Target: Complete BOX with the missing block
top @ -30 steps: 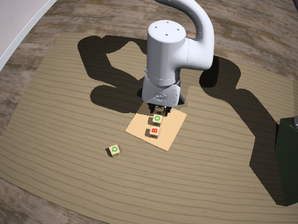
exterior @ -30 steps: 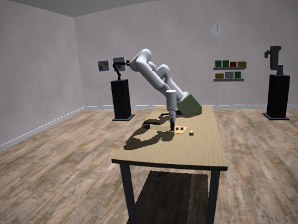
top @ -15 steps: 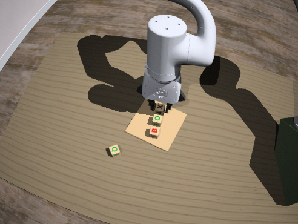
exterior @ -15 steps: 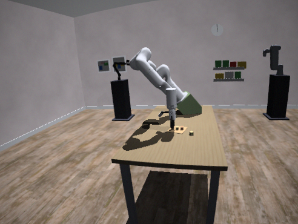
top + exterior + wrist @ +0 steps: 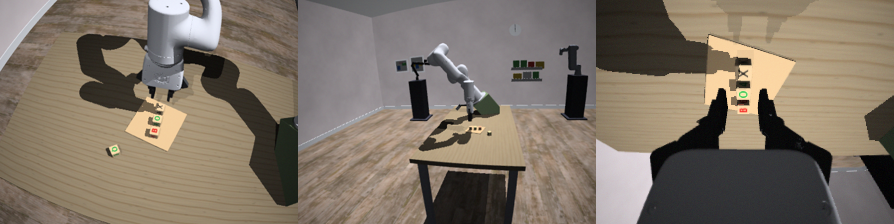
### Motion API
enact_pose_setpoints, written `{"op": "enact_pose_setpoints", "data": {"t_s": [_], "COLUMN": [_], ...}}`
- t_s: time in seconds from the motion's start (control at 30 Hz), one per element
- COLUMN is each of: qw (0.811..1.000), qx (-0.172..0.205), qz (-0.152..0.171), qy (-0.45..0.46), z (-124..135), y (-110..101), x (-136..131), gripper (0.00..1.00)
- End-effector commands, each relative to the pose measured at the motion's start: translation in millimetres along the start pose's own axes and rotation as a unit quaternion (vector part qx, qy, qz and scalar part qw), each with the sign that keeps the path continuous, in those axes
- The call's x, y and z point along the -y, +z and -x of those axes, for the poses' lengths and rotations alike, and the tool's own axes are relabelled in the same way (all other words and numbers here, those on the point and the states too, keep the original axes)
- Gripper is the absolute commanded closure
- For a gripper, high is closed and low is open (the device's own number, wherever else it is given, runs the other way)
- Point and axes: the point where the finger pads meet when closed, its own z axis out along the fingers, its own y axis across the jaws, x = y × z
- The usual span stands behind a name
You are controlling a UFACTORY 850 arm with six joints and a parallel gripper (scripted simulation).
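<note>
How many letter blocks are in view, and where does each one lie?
4. Three lie in a row on the mat: the B block, the O block and the X block. A fourth block lies on the table, off the mat. None seems hidden.
</note>
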Motion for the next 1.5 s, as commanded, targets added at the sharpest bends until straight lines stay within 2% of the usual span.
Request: {"op": "enact_pose_setpoints", "data": {"t_s": [0.0,0.1,0.13,1.0,1.13,1.43,1.47], "qw": [1.0,1.0,1.0,1.0,1.0,1.0,1.0], "qx": [0.0,0.0,0.0,0.0,0.0,0.0,0.0], "qz": [0.0,0.0,0.0,0.0,0.0,0.0,0.0], "qy": [0.0,0.0,0.0,0.0,0.0,0.0,0.0], "z": [0,0,0,0,0,0,0], "y": [-11,-12,-12,-15,-25,-68,-68], "x": [1,1,1,1,1,1,1], "gripper": [0.58,0.58,0.0,0.0,0.0,0.0,0.0]}}
